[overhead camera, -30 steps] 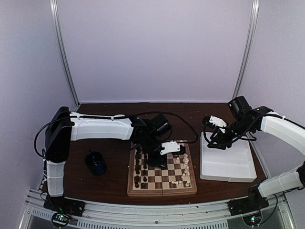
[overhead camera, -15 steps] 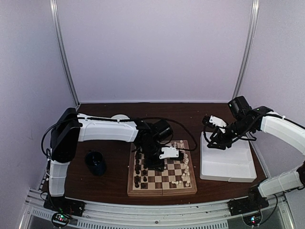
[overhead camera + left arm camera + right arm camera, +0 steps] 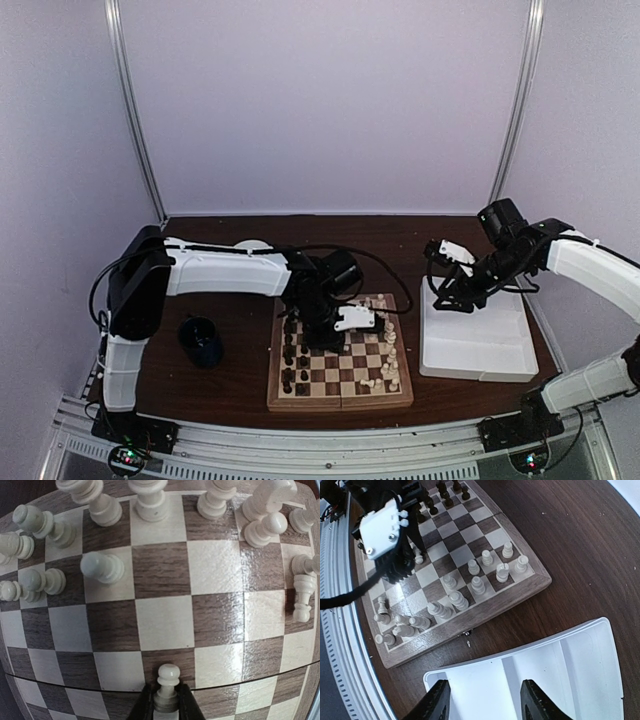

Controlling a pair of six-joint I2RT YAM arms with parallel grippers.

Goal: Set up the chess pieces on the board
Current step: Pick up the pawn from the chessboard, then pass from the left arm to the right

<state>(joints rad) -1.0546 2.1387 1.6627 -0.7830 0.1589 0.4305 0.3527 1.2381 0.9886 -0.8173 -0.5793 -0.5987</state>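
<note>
The board (image 3: pixel 340 402) lies between the arms, with dark chess pieces (image 3: pixel 290 352) on its left side and cream ones (image 3: pixel 387 352) on its right. My left gripper (image 3: pixel 336 326) is low over the board's middle. In the left wrist view it (image 3: pixel 167 706) is shut on the base of an upright cream pawn (image 3: pixel 168 676) over a dark square. Other cream pieces (image 3: pixel 101 567) stand or lie farther along the board (image 3: pixel 165 620). My right gripper (image 3: pixel 487 700) hangs open, holding nothing, above the white tray (image 3: pixel 580 645).
A dark blue cup (image 3: pixel 202 340) stands left of the board. The white tray (image 3: pixel 478 352) sits to its right. A pale disc (image 3: pixel 252 245) shows behind the left arm. One cream piece lies tipped near the board's (image 3: pixel 485 616) corner.
My left gripper has come down a little over the board and closed its fingers on the cream pawn. The right arm has hardly moved.
</note>
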